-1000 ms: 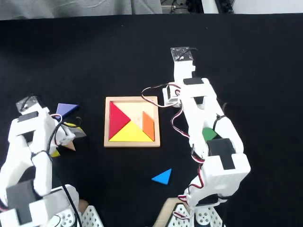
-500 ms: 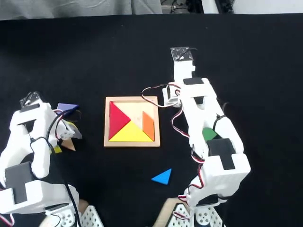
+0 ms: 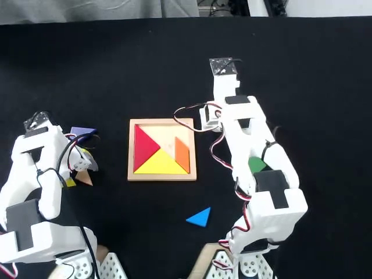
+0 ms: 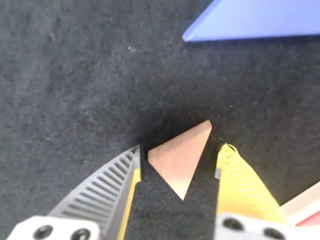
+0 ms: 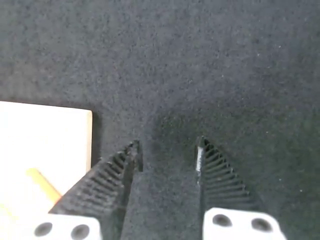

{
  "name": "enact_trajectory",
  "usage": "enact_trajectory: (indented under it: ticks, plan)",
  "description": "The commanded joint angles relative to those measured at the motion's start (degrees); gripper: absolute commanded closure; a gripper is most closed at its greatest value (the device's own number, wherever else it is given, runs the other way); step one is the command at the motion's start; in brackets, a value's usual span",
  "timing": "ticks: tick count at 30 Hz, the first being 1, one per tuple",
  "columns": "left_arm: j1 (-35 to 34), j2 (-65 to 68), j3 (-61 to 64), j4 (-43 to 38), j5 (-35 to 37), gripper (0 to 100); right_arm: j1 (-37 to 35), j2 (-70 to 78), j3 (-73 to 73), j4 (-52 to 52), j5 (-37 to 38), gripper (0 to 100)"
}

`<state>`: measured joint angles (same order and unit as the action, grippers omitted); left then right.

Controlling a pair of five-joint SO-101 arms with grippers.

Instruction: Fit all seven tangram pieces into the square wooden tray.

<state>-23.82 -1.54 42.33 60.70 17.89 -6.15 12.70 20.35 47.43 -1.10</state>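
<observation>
The square wooden tray lies mid-table holding a red triangle, a yellow triangle and an orange piece. My left gripper is down at the far left, open, its fingers on either side of a tan triangle; one finger touches its corner. A purple piece lies just beyond it. My right gripper stands open over bare cloth beside the tray's far right corner. A blue triangle lies in front of the tray. A green piece shows under the right arm.
A small yellow piece peeks out beside the left arm. The table is covered in black cloth, with wide free room behind the tray and at the far right. The arm bases stand at the near edge.
Over the second the left arm shifted a little and settled its gripper around the tan triangle. The right arm has not moved.
</observation>
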Motion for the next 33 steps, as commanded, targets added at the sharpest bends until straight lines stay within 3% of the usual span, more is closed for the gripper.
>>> enact_trajectory:
  ticks: [1,14,21,28,33]
  plan:
    - [-0.3,0.1,-2.3,-0.9,0.2,77,-0.9,-3.4,-0.6,0.1,0.6,81.9]
    - [-0.3,0.0,-2.3,-3.1,0.1,77,-0.9,-3.4,-0.6,0.1,0.6,81.9]
    - [-0.3,0.0,-2.2,-3.1,0.1,88,-0.9,-3.4,-0.6,0.1,0.6,81.9]
    - [0.7,-0.5,-2.6,-2.9,-0.4,87,-0.9,-3.4,-0.6,0.0,0.6,81.9]
    - [7.4,-1.8,-10.0,5.4,-6.9,87,-0.5,-3.6,-0.7,0.0,0.6,81.9]
